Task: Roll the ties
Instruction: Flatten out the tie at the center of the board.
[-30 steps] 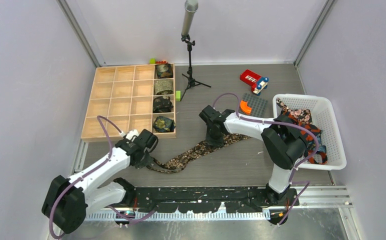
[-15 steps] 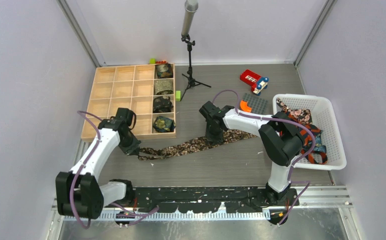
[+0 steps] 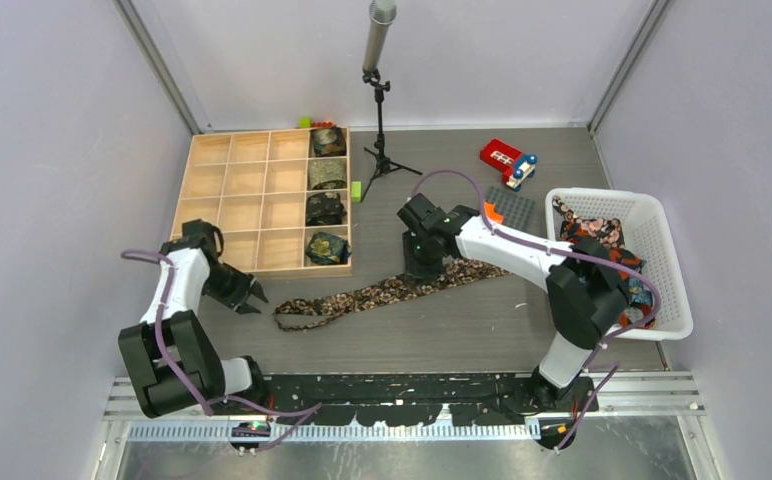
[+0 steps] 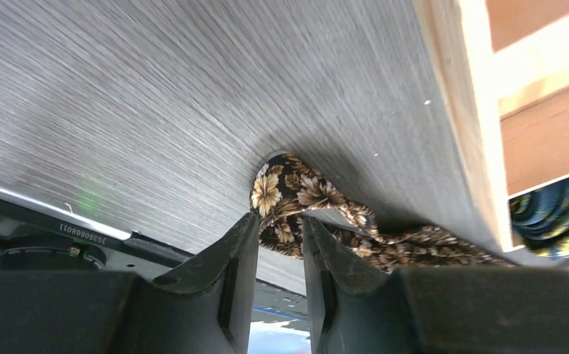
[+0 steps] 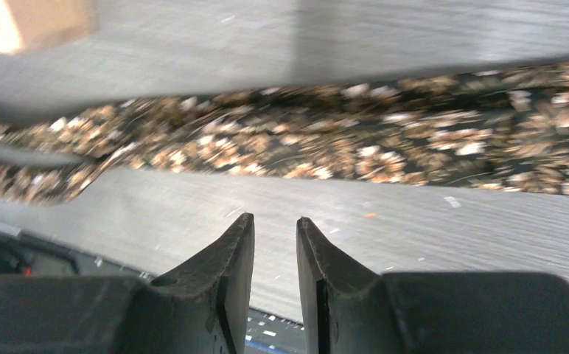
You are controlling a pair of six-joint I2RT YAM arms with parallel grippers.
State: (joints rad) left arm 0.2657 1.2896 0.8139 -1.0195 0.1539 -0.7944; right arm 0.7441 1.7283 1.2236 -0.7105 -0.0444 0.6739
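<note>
Long brown floral fabric tie (image 3: 382, 292) looks soft, slippery; left claw (image 4: 278, 220) and right claw (image 5: 275, 218) released, empty; pinch its narrow end.

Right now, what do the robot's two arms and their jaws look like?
Both the left arm and the right arm have white link shells with black joints and bases. A purple cable loops along each. The jaws are matte black, wedge-shaped, tapering to blunt tips.

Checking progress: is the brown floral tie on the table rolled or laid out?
Laid out: the tie lies as one long strip, with no coil.
</note>
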